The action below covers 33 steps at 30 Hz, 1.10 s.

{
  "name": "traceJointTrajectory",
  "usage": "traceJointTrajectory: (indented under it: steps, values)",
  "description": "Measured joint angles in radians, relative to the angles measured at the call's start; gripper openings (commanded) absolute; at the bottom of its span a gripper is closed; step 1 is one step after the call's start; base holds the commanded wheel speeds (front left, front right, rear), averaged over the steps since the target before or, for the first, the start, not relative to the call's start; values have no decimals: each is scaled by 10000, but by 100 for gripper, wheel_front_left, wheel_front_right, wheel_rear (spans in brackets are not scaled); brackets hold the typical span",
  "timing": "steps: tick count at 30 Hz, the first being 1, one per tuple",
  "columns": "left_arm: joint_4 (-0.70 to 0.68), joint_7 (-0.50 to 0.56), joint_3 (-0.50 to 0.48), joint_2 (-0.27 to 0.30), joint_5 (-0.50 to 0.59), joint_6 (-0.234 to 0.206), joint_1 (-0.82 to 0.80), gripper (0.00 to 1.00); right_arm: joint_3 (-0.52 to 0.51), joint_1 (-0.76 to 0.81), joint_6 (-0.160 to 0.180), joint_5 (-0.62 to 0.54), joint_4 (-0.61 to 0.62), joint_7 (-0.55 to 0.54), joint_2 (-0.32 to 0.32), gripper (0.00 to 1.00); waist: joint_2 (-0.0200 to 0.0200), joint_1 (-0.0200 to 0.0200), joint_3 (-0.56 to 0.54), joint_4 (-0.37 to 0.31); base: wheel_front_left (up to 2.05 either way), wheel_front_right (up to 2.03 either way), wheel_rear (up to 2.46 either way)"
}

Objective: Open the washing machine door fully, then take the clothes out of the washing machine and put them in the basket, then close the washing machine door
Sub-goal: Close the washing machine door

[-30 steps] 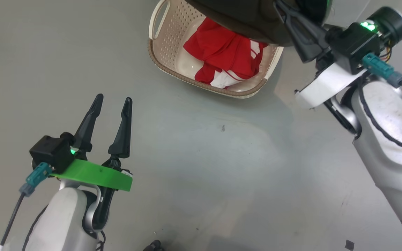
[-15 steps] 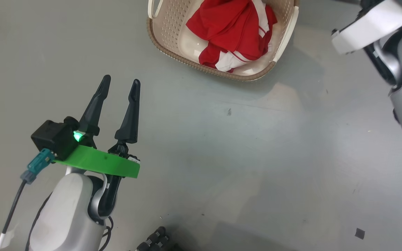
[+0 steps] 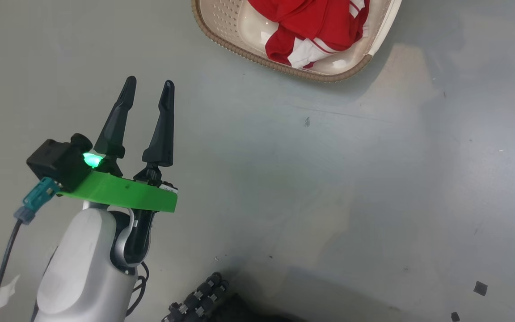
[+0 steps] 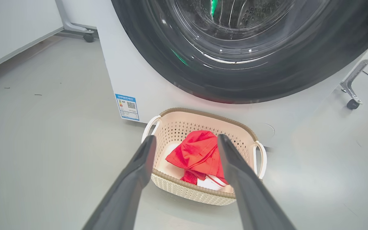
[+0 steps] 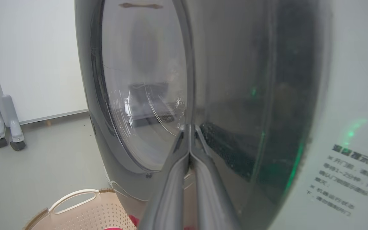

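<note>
The right hand [image 5: 189,127] has its fingers pressed together on nothing, tips against the glossy black rim of the washing machine door [image 5: 145,95], beside the glass bowl. The door lies close to the washing machine [image 4: 145,83]; whether it has latched I cannot tell. The left hand [image 3: 149,82] hovers wide apart and empty above the floor [image 3: 284,201]. The clothes [image 4: 196,153] sit in the basket [image 4: 184,191] at the machine's foot. The door looks rigid, weighty and slick. A push on the rim away from the hinge suits it best, because fingertips may skid on the glass.
</note>
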<state>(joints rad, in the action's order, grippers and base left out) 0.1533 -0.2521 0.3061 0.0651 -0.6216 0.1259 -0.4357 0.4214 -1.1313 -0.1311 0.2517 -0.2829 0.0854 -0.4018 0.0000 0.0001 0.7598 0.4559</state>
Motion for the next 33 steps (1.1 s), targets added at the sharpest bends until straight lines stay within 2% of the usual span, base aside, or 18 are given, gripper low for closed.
traceJointTrajectory:
  steps: [11, 21, 28, 33]
  values:
    - [148, 0, -2, -196, -207, 0, -73, 100, -435, -994, 2, 50, -560, -36, 2, 0, 0, 0, 472, 333, 0, 0, 0]
    - [178, 0, -6, -234, -203, 0, -268, 100, -311, -1391, 0, -180, -959, 92, -44, 0, 0, 0, 545, 454, 0, 0, 0]
    - [326, 0, -15, -280, -117, 2, -369, 100, -267, -1188, 17, -178, -1662, 706, 29, 0, 0, 0, 238, 421, 0, 0, 0]
    - [364, 0, -38, -286, 31, 0, -372, 100, -236, -31, 194, -136, -2163, 1210, -69, 0, 0, 0, -148, 314, 0, 0, 0]
